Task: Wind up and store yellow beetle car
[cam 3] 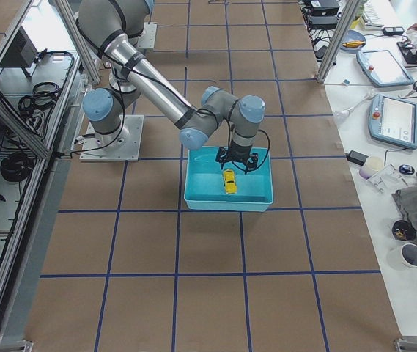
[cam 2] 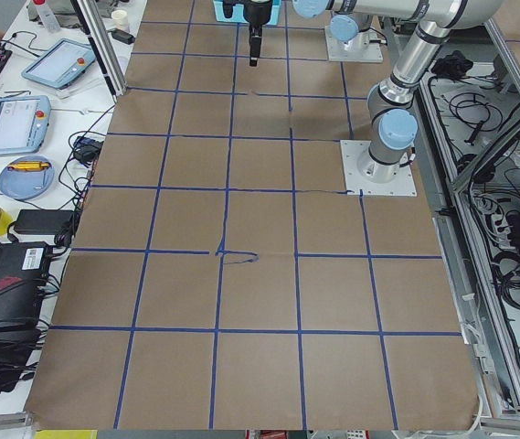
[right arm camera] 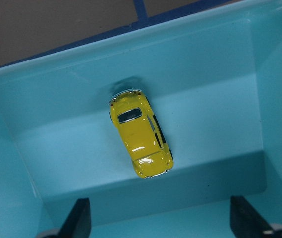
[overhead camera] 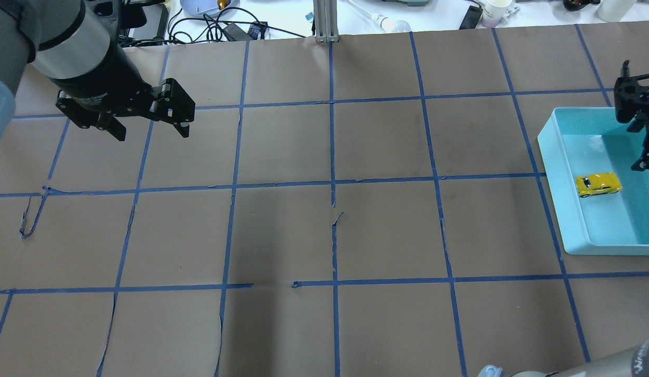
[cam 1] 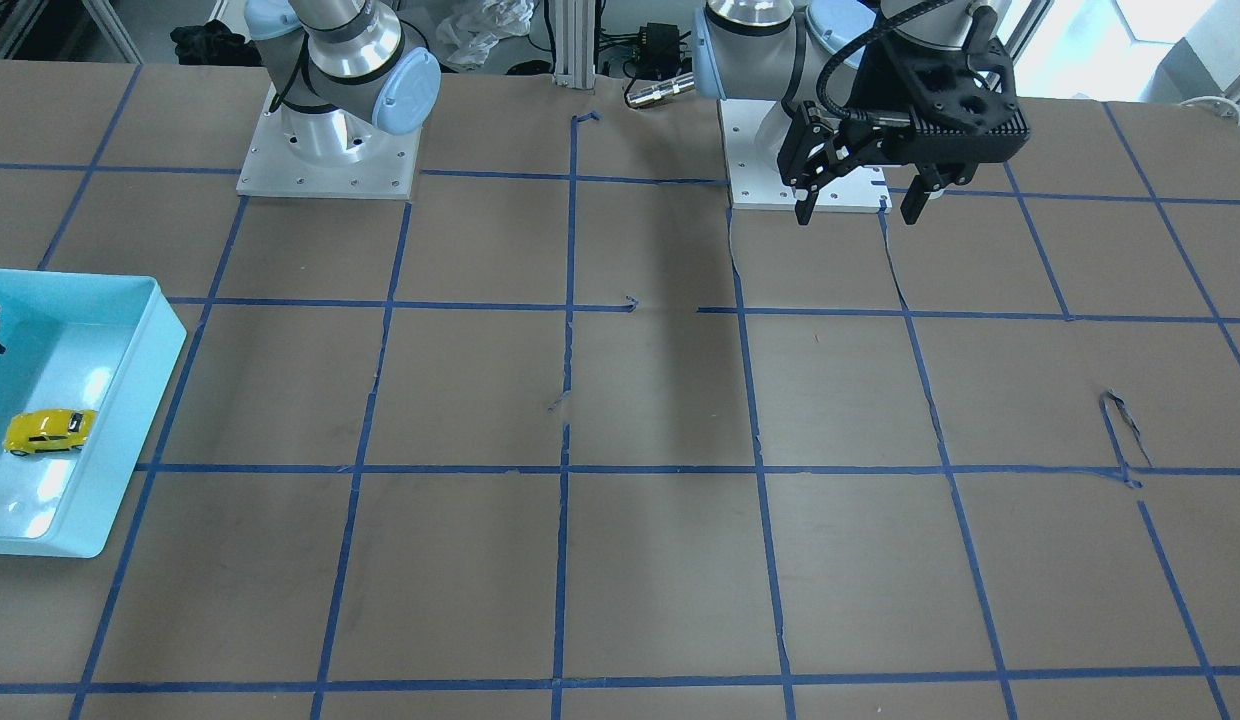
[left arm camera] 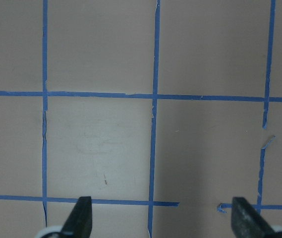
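Closest to us is the brown paper-covered table with its blue tape grid (overhead camera: 282,235), bare paper across the near squares. Moving up its right side, we reach the shallow light-turquoise plastic tray (overhead camera: 560,199), and there it is: the tiny glossy yellow beetle car (right arm camera: 141,134) sits on its wheels on the tray floor. One end is close to a tray wall, and nothing touches the car.

Right above the tray hangs the right gripper (right arm camera: 160,218). Its two black fingers (right arm camera: 79,220) are spread wide, it grasps nothing, and it is clear of the car.

Over on the far left side of the table we find the left gripper (overhead camera: 150,132). It hovers above the paper near a crossing of tape lines, jaws parted and empty, well apart from tray and car.

Beyond the table's far edge we see cables and a paper cup (overhead camera: 496,11) on a white bench.
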